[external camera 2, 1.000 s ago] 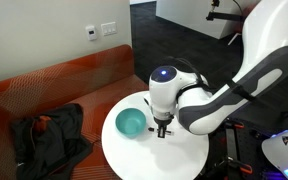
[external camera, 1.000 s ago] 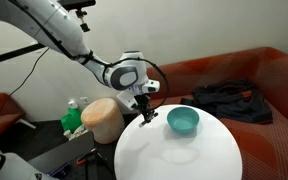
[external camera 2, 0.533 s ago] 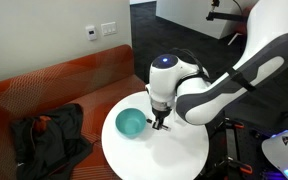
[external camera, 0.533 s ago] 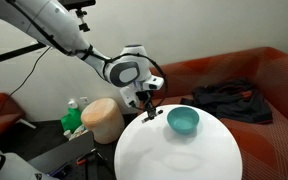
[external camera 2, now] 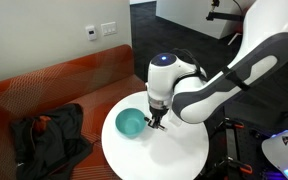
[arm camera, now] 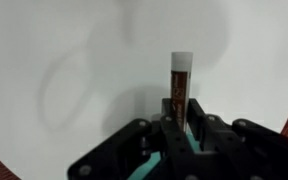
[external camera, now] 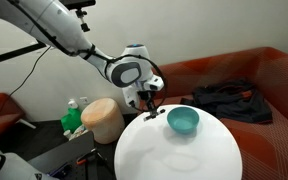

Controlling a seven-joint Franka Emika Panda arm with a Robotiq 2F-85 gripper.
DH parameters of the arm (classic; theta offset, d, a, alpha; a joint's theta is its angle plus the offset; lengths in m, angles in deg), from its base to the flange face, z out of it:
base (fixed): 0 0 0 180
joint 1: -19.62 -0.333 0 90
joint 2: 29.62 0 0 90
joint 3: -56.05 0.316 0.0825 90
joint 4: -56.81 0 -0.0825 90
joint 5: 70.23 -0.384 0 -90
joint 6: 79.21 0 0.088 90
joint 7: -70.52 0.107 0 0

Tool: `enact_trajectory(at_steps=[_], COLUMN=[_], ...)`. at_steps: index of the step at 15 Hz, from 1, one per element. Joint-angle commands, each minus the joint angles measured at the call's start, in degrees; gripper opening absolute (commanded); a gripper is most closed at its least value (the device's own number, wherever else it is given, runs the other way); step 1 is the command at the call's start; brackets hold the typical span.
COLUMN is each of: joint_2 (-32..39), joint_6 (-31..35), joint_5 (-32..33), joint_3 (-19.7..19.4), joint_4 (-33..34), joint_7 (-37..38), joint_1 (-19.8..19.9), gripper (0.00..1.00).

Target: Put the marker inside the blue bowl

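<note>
Where the sofa (external camera: 274,75) curves, a white table (external camera: 174,152) bears the blue bowl (external camera: 183,121).

No readable text anywhere (marks too small).

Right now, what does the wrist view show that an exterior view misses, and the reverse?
Wrist view only: the marker in detail, dark with a pale tip, clamped in the gripper. Exterior view only: the tan stool next to the table. Both: the gripper, the blue bowl and the white table.
</note>
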Motion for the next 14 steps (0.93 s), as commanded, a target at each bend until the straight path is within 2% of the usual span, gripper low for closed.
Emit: enact_trajectory(at_steps=[1,7,14], joint_2=[3.53,8.99,16.21], joint_6=[1.38,0.47,-0.49], joint_5=[-2.71,-3.49,-4.93], joint_3=[-1.14,-3.69,-4.7], joint_4=[5.03,12.85,21.03], joint_7=[7.41,19.14,23.46], joint_1=[-1.13,-3.12,-2.83], gripper=[0.05,0.05,0.05])
